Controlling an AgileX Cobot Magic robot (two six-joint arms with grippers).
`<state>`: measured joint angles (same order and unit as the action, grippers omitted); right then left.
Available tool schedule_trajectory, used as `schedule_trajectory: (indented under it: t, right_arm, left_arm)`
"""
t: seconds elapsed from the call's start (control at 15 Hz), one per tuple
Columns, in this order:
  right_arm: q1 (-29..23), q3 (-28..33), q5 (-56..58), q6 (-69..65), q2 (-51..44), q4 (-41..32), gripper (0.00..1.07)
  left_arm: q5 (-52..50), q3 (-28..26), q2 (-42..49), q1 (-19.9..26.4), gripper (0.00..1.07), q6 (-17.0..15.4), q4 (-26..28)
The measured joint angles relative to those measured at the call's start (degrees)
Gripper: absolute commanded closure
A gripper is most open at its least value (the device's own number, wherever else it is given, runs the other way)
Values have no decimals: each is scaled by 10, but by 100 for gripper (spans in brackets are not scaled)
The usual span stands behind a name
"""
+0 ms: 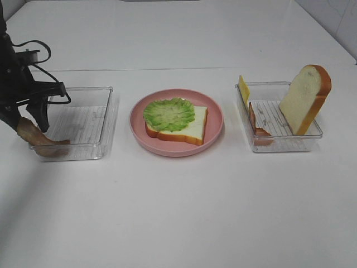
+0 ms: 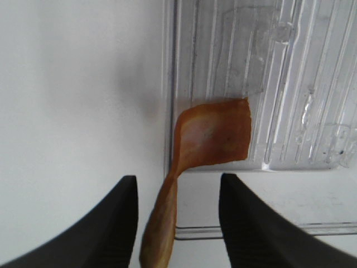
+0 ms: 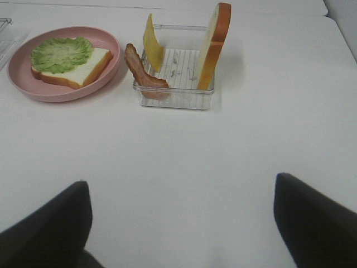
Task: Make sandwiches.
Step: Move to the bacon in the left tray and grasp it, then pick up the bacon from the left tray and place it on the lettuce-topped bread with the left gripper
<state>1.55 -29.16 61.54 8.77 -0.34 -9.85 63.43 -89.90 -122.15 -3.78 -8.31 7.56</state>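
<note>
The left gripper point(image 2: 178, 184) is set at the near-left corner of the left tray point(image 1: 106, 120), jaws half spread either side of a bacon strip point(image 2: 215, 131), which is not clearly pinched. The strip's long axis runs through the gap, its far end draped into that tray. On the pink plate point(image 1: 215, 120) a bread slice point(image 1: 195, 125) is topped with lettuce point(image 1: 169, 113). In the right tray point(image 1: 312, 137) are kept cheese point(image 1: 244, 89), a second bacon piece point(image 1: 257, 125) and an upright bread slice point(image 1: 304, 100). The right gripper point(image 3: 181, 218) is spread wide, nothing held.

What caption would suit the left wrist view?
Open gripper straddling a bacon strip that lies across the clear tray wall.
</note>
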Motion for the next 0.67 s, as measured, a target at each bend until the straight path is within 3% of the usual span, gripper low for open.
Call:
schedule_trajectory:
  t: [0.13,0.2,0.27,0.33,0.67]
  right_arm:
    - [0,0,0,0,0,0,24]
    - [0,0,0,0,0,0,24]
    - [0,0,0,0,0,0,24]
    - [0,0,0,0,0,0,24]
    - [0,0,0,0,0,0,24]
  left_arm:
    - [-1,1,-4,0,74,1,2]
    - [-2,1,-4,0,83,1,3]
    - [-6,1,-4,0,98,1,3]
    - [-6,1,-4,0,103,1,3]
    - [-7,-1,5,0,107,10,13]
